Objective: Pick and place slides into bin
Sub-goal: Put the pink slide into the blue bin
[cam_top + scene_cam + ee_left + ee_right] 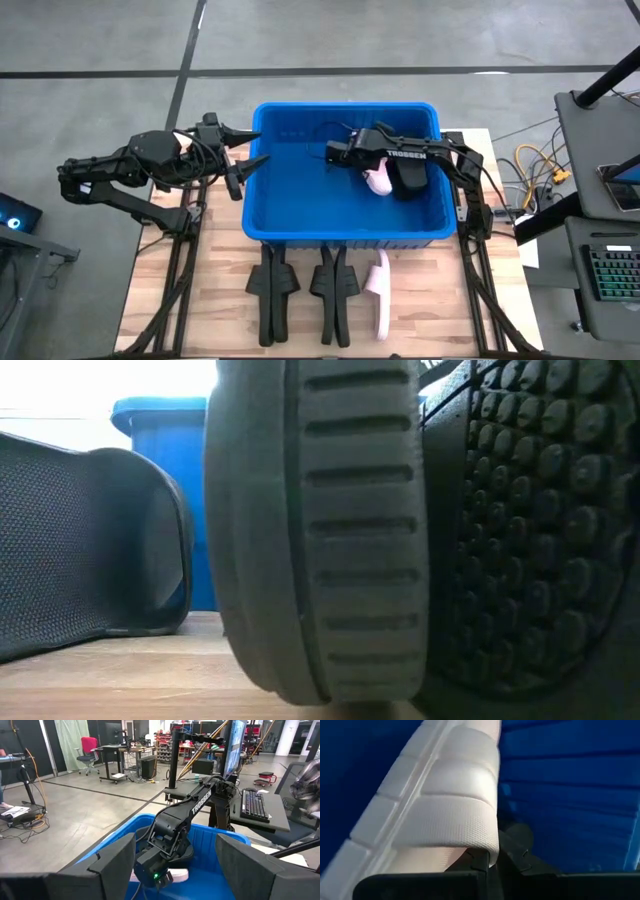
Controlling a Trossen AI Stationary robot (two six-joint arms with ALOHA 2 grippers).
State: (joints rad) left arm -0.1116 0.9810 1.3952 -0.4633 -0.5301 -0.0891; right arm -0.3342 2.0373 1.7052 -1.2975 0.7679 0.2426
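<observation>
- Right gripper [378,172] sits low inside the bin [270,215], fingers pinched tight on the strap edge of a pink slide [445,815]. High view shows a patch of that slide [379,182] just under the wrist, over the bin floor.
- Left gripper [243,152] waits at the bin's left rim, jaws well apart, holding nothing.
- Step in hand, as I judge it: release of the pink slide into the bin.
- To do it well: open the fingers fully before any lift, so the strap does not snag and ride back up. Keep the drop low, so the foam does not bounce toward the rim. Then rise straight up, clear of the walls.
- Left arm best holds off at the rim until the right arm is out.
- On the table in front of the bin lie two black slides, or two pairs [273,290] [333,290], and a second pink slide [381,290], well apart from the grippers.
- Hidden: most of the held slide, under the right arm in the high view; cannot tell whether its sole touches the floor.
- Low view is blocked by a black slide sole [320,530] close to the lens; only a sliver of bin [165,420] shows.
- Cannot tell whether each black shape on the table is one slide or two pressed together.
</observation>
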